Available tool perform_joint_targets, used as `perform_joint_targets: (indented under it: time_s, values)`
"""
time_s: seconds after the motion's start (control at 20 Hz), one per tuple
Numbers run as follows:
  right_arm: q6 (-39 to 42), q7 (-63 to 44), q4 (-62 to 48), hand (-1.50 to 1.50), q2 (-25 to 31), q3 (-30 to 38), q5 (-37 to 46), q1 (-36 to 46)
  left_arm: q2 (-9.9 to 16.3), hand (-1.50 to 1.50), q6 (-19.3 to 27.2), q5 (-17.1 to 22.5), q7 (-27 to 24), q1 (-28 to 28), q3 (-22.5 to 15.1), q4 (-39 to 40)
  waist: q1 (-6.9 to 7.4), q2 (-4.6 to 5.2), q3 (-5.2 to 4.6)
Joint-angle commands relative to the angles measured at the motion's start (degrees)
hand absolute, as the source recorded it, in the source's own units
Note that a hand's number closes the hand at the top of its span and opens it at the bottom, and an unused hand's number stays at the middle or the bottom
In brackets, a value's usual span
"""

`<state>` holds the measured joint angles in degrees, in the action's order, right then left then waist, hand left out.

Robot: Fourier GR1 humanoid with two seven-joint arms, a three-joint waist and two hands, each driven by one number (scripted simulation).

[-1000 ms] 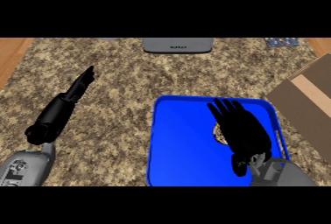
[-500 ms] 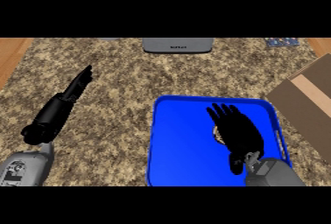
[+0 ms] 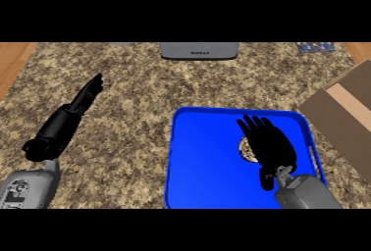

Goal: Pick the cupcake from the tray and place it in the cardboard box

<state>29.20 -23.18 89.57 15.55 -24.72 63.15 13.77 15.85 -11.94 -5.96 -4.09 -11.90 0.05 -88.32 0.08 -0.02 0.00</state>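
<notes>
We note a speckled brown-and-cream granite counter (image 3: 181, 88), rough-looking in grain, with a strip of warm wood (image 3: 13, 61) showing at its far left edge. On it sits a glossy blue tray (image 3: 206, 166), rectangular with rounded corners and a raised rim. Our right hand (image 3: 270, 147) — matte black, on a grey forearm — lies flat over the tray's right half, fingers straight and spread, pointing away from us; it has hold of nothing. The cupcake (image 3: 245, 148) is on the tray beneath that hand, partly hidden: only roughly its left half, pale with brown markings and a darker edge, shows just left of the palm, so we cannot tell its top or wrapper. Whether the palm touches it we cannot tell. The box (image 3: 340, 115) lies off the tray's right side, plain brown cardboard with a lighter tape stripe along a flap, set at an angle and cut off by the view's edge. Our left hand (image 3: 88, 93) rests well apart to the left, over bare counter, fingers straight and together — holding nothing. At the far edge stands a grey, smooth rectangular appliance (image 3: 199, 50); a small patterned blue thing (image 3: 316, 46) lies at the far right.
</notes>
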Motion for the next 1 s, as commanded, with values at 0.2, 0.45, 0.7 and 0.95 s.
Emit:
perform_joint_targets:
  time_s: [0.2,0.45,0.7,0.95]
  values:
    - [-4.19,8.94,-3.57,1.50,-0.44,-1.90,2.88,0.20,0.24,0.00,-2.24,0.98,1.37,1.87,2.01,-3.34,0.19,-0.03,0.01]
    - [-16.16,15.73,-9.61,1.50,0.31,-0.66,6.98,1.10,-1.38,0.00,-1.54,-1.50,-0.28,-0.36,1.01,-0.10,0.04,0.06,0.02]
    - [-19.50,18.07,-6.82,1.50,0.75,-1.03,9.90,-0.44,-2.65,0.00,-0.37,-3.00,-0.49,-4.48,1.59,4.16,-0.35,0.05,0.00]
    - [-14.99,16.52,-11.15,1.50,-6.26,9.39,-0.12,6.78,-2.65,0.00,-1.02,-2.60,0.35,-1.65,1.42,1.36,-0.01,0.06,0.01]
